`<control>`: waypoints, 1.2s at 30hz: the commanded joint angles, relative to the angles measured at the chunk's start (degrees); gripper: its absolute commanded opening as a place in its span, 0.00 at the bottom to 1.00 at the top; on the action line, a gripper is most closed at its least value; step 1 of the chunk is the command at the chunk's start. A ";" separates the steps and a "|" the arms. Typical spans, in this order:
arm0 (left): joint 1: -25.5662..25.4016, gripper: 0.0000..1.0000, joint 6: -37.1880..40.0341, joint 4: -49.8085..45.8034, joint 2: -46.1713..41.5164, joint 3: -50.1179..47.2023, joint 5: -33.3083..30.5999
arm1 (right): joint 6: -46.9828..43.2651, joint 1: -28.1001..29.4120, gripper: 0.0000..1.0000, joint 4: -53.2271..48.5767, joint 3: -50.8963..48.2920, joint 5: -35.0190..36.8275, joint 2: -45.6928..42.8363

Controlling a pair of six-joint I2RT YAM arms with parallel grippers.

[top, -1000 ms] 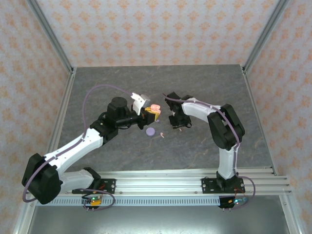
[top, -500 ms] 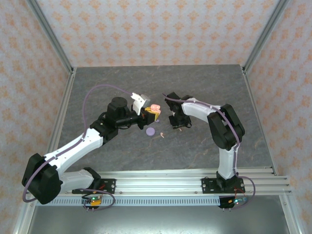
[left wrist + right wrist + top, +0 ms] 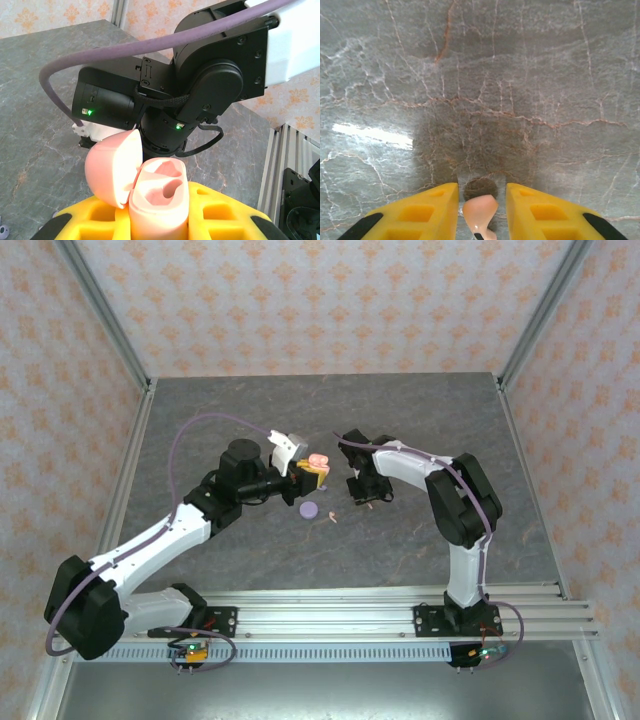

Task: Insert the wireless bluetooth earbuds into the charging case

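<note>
My left gripper is shut on the pink charging case and holds it upright above the table. The case's lid hangs open to the left, and both sockets are bare. My right gripper is low over the table, just right of the case. A pale pink earbud sits between its yellow fingers. There is a narrow gap on each side of the earbud, so the jaws stand open around it. Another small earbud lies on the table, next to a lilac disc.
The grey marbled table is bounded by metal frame posts and patterned walls. The right arm's wrist hangs close behind the held case. A tiny lilac piece lies on the table below the left gripper.
</note>
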 commanded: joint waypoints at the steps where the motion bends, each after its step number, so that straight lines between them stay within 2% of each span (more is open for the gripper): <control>1: -0.35 0.12 -0.15 -0.09 -2.00 0.19 -1.09 | -1.15 -0.22 0.31 -5.25 0.22 0.56 -0.72; 9: -0.36 0.12 -0.39 0.31 -2.18 -0.03 -1.09 | -1.16 -0.30 0.31 -4.73 0.02 0.14 0.10; 16: -0.36 0.12 -0.37 0.30 -2.17 -0.12 -1.09 | -0.89 -0.25 0.21 -4.19 0.10 -0.77 2.22; 24: -0.36 0.12 -0.41 0.29 -1.87 -0.28 -1.09 | 2.63 -1.86 0.18 -3.96 -0.16 -0.15 1.39; 29: -0.47 0.12 -1.03 1.18 -1.02 -0.38 -1.39 | 4.96 -4.13 0.18 -2.00 -0.67 -2.76 -1.21; 36: -0.87 0.12 -4.29 3.93 2.76 -0.47 -5.27 | 7.92 -7.69 0.18 4.41 -2.88 -11.60 -6.32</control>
